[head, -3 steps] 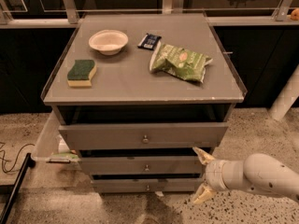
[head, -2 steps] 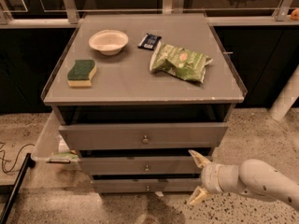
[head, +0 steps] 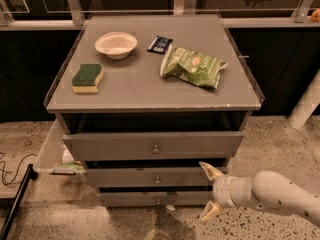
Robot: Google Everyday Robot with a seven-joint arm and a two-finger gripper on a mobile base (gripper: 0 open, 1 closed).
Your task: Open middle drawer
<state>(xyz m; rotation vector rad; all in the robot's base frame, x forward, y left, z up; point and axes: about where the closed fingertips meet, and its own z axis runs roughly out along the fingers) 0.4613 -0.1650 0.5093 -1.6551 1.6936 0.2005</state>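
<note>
The grey cabinet has three drawer fronts. The middle drawer (head: 150, 176) is the mid-sized front with a small round metal knob (head: 157, 180), below the taller top drawer (head: 152, 145) and above the narrow bottom drawer (head: 150, 199). My gripper (head: 209, 190) reaches in from the lower right on a white arm. It is open, with one cream finger (head: 210, 171) at the middle drawer's right end and the other lower, beside the bottom drawer. It holds nothing and is well right of the knob.
On the cabinet top lie a white bowl (head: 116, 44), a green-and-yellow sponge (head: 87, 78), a dark snack bar (head: 160, 44) and a green chip bag (head: 192, 66). A clear bin (head: 50, 156) sits at the cabinet's left. A black cable (head: 12, 169) lies on the speckled floor.
My gripper has moved down slightly, still at the right end of the middle drawer front. The drawers have not moved.
</note>
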